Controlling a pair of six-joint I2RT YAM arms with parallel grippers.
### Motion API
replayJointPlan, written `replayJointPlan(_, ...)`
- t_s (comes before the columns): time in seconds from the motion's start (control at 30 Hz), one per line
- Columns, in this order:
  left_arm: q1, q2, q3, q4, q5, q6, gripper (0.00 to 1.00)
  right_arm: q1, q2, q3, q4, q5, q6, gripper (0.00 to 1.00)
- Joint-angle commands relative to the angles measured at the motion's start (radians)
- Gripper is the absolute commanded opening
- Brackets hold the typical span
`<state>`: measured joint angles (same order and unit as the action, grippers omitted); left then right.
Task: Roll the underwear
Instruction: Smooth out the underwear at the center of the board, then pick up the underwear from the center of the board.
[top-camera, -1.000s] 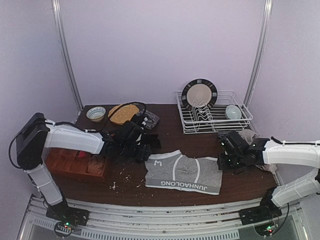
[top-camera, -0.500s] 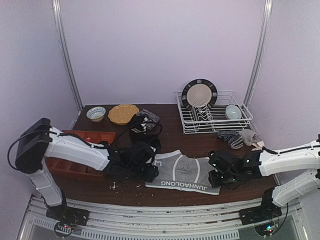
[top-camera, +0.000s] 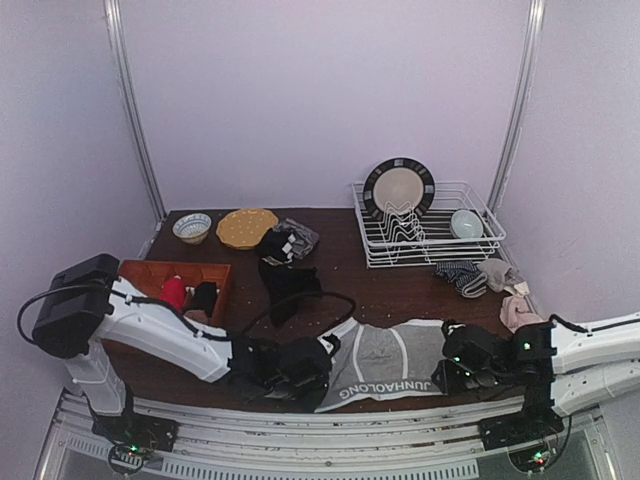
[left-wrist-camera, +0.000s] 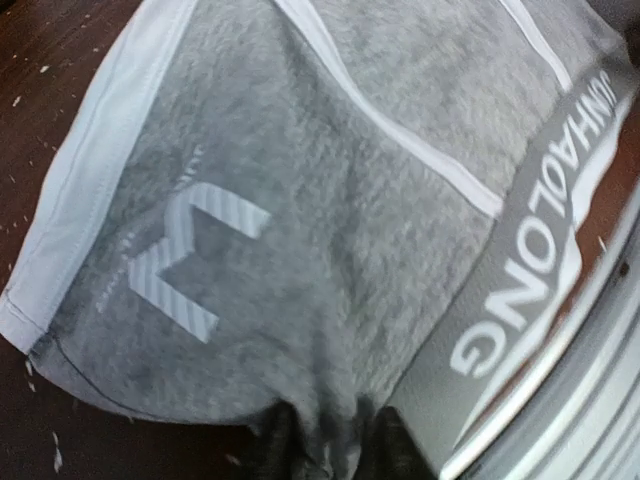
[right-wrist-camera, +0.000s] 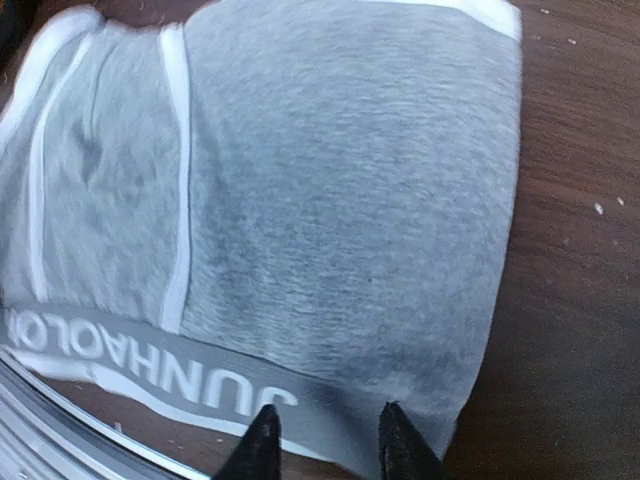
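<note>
Two claws sit low at the near edge of the table (top-camera: 380, 292), one at each end of the grey underwear (top-camera: 385, 358), which lies flat w/ its lettered waistband along the metal rail (top-camera: 350, 432). The left claw (left-wrist-camera: 330, 452) is closed on a bunched bit of the garment's left edge, i.e. cloth is pinched between its fingers; the right claw (right-wrist-camera: 330, 445) has its fingers apart, tips astride the waistband corner, and I cannot tell if they press the cloth or only hover. I judge the garment light, soft and limp, not slippery on wood; it will prob. sag and fold wherever it is not supported, so a hold at the hems or the thicker elastic band seems better than the thin middle; both ends should be taken evenly, or the roll may go crooked. The wrist views show the pinch, the knit and the crumbs on the wood, which the top view hides under the arms; only the top view shows the rest, e.g. the black underwear (top-camera: 288, 285) farther back, the red tray (top-camera: 150, 270) at left, and, farthest, the dish rack (top-camera: 478, 245) w/ a plate (top-camera: 399, 188).
</note>
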<state>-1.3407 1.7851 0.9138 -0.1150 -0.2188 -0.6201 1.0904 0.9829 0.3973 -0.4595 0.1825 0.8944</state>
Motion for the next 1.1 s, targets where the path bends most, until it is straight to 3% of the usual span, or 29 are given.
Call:
replayJointPlan(0.0,-0.058,-0.118,-0.024,-0.159,-0.099,-0.061,0.64,0.007,-0.079,0.067,-0.131,0.046,0.010,0.41)
replayJointPlan(0.07,-0.058,-0.203,-0.040,-0.213,-0.165,-0.080,0.93,0.009,-0.062,0.146,-0.148,0.061,-0.032,0.45)
replayJointPlan(0.1,-0.058,-0.254,-0.051,-0.238,-0.200,-0.088,0.97,0.012,-0.036,0.188,-0.139,0.059,-0.052,0.46)
replayJointPlan(0.27,-0.049,-0.480,-0.129,-0.323,-0.376,-0.164,0.98,0.085,0.237,0.413,-0.034,0.047,-0.127,0.42)
replayJointPlan(0.47,-0.025,-0.661,-0.266,-0.326,-0.382,-0.335,0.97,0.180,0.660,0.764,-0.019,0.024,-0.160,0.40)
replayJointPlan(0.8,-0.025,-0.718,-0.381,-0.357,-0.338,-0.542,0.91,0.198,1.053,1.139,-0.110,0.058,-0.249,0.46)
replayJointPlan(1.07,-0.024,-0.736,-0.409,-0.352,-0.323,-0.558,0.89,0.189,1.234,1.324,-0.213,0.140,-0.289,0.46)
